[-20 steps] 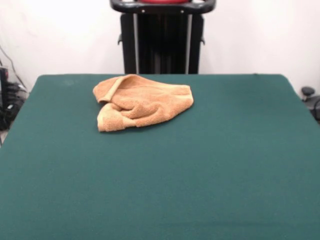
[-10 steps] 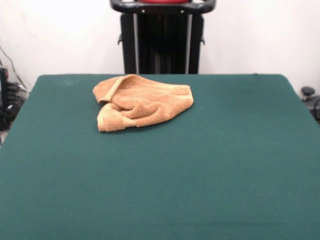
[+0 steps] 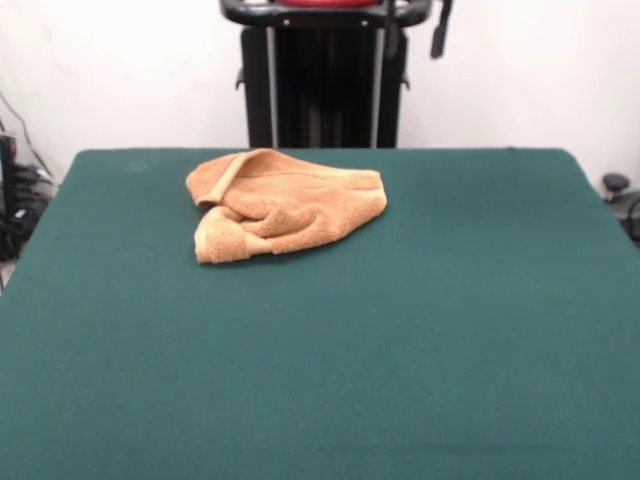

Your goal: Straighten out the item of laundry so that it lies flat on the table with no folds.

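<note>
The orange-tan towel [image 3: 285, 205] lies crumpled on the far left-middle part of the dark green table [image 3: 400, 330], folded over on itself with a flap turned up at its left end. My gripper [image 3: 415, 45] shows only as two dark fingertips [image 3: 438, 35] at the top edge, high above the table's far edge and to the right of the towel. The fingers stand apart, open and empty, and touch nothing.
The black pedestal [image 3: 322, 90] stands behind the table's far edge, just beyond the towel. Cables and dark gear [image 3: 15, 200] sit off the left edge. A small dark object [image 3: 615, 185] sits off the right edge. A white wall is behind.
The gripper's fingertips have come down into view at the top edge; they did not show earlier. The towel has not moved.
</note>
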`<state>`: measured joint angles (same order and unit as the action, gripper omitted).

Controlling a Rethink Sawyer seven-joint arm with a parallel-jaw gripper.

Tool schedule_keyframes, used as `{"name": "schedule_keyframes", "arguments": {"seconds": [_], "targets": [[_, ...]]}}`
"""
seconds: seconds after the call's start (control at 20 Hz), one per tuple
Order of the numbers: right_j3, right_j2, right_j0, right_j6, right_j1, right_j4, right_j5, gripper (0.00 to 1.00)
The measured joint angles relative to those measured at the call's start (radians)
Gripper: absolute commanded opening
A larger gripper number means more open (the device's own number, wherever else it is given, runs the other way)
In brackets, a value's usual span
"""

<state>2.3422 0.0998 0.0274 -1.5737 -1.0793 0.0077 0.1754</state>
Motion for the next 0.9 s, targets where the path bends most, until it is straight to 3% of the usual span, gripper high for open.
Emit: {"name": "schedule_keyframes", "arguments": {"seconds": [0.55, 0.9], "targets": [[-0.034, -0.056, 0.147, 0.0, 0.253, -0.005, -0.085, 1.0], [-0.036, -0.1, 0.275, 0.0, 0.358, -0.101, -0.187, 1.0]]}}
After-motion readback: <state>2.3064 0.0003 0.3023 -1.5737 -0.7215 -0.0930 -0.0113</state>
